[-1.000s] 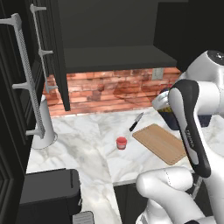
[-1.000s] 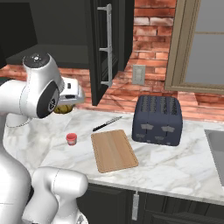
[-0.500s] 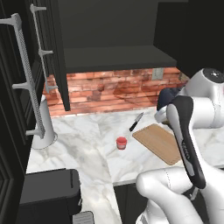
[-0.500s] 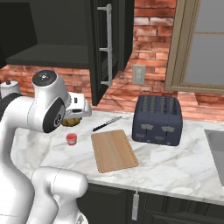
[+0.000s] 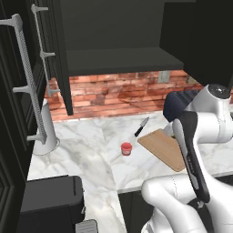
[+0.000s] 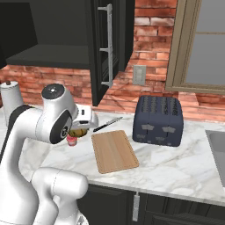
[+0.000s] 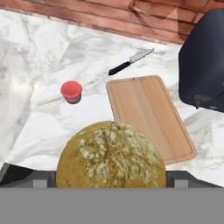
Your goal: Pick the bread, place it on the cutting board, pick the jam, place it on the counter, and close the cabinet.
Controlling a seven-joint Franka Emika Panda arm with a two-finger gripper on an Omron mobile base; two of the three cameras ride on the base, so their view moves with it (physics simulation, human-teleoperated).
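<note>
Golden-brown bread clenched in the tool, carried above the marble table on the near-left side of the cutting board, not yet over the wood. Red jam jar already standing on the table just left of the cutting board, well short of the knife beyond the board's far edge; dark toaster just right of the board. Upper cabinet open, its door swung out over the table behind the board.

Risks, as judgement only:
- Release too early: bun dropped on bare marble short of the cutting board, or on its rim, then rolling off, being nearly ball-shaped.
- Release from height: bounce or roll across the board toward the toaster or knife.
- Low sideways sweep toward the board: jar clipped and tipped, sitting close to the likely path.
- Overshoot past the board: contact with the toaster.
- Loose hold on a round crust: slip mid-carry; depth of grasp hard to tell from the hand view.
</note>
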